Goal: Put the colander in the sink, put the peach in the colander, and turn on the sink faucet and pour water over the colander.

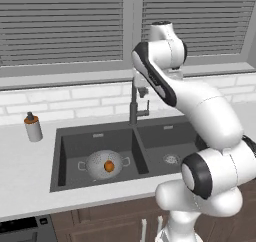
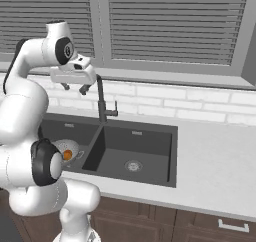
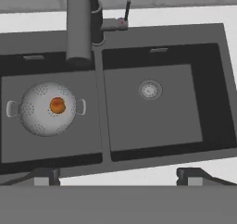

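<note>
1. My gripper (image 2: 75,89) hangs high above the sink, jaws spread wide and holding nothing. In the hand view my two finger tips (image 3: 44,177) rise at the bottom edge, well apart, with only the front rim of the sink between them.

2. Below me lies the sink (image 3: 162,151), dark, with two basins and a divider down the middle. The right basin holds nothing but its round steel drain (image 3: 149,89).

3. The colander (image 3: 46,108) sits upright on the floor of the left basin, a loop handle out to each side. The peach (image 3: 57,105) rests inside it, near the middle. From that I judge the first two steps done.

4. At the back, behind the divider, stands the sink faucet (image 1: 134,98). Its small side lever (image 3: 126,11) sticks out on the right-basin side. In the hand view the spout end seems to reach over the back of the left basin, but I cannot tell whether it sits right over the colander.

5. The step in hand, as I judge it, is the water. Next I should come down toward the lever, stay clear of the gooseneck, and push it on, swinging the spout toward the colander if the stream would miss it.

6. Farther off on the counter (image 1: 20,161), to the left, a grey bottle (image 1: 33,127) stands clear of my path.
</note>
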Robot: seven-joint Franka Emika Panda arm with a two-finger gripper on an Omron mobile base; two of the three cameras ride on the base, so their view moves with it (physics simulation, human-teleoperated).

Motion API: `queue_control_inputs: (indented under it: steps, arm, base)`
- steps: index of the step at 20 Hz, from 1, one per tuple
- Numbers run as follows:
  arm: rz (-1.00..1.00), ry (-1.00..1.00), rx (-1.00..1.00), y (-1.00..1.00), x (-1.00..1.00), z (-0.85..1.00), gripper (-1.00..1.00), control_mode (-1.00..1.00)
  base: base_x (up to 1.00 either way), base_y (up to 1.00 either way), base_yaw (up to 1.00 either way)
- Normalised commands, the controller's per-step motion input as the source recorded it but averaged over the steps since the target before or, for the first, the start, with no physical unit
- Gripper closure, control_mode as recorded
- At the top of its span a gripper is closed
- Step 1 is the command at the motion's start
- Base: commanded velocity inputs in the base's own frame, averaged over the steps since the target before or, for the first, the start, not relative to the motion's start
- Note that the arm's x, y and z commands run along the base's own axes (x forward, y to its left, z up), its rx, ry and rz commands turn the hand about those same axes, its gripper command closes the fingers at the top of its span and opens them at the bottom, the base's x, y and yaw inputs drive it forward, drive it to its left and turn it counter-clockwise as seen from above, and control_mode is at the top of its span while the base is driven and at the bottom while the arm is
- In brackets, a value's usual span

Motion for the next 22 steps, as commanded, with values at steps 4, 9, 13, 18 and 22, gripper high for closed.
queue_control_inputs:
  steps: [4,9,13,18,22]
  arm:
    - [-0.05,0.01,0.0,0.02,0.43,-0.2,-1.0,-1.0]
    - [0.0,0.0,0.02,0.09,0.3,-0.28,-1.0,-1.0]
    - [0.0,0.0,0.05,0.03,0.2,-0.28,-1.0,-1.0]
    - [0.0,0.0,0.05,0.0,0.26,-0.16,-1.0,-1.0]
    - [0.0,0.0,0.01,0.0,0.23,-0.03,-1.0,-1.0]
  base:
    - [0.0,0.0,0.0]
    - [0.0,0.0,0.0]
    - [0.0,0.0,0.0]
    - [0.0,0.0,0.0]
    - [0.0,0.0,0.0]
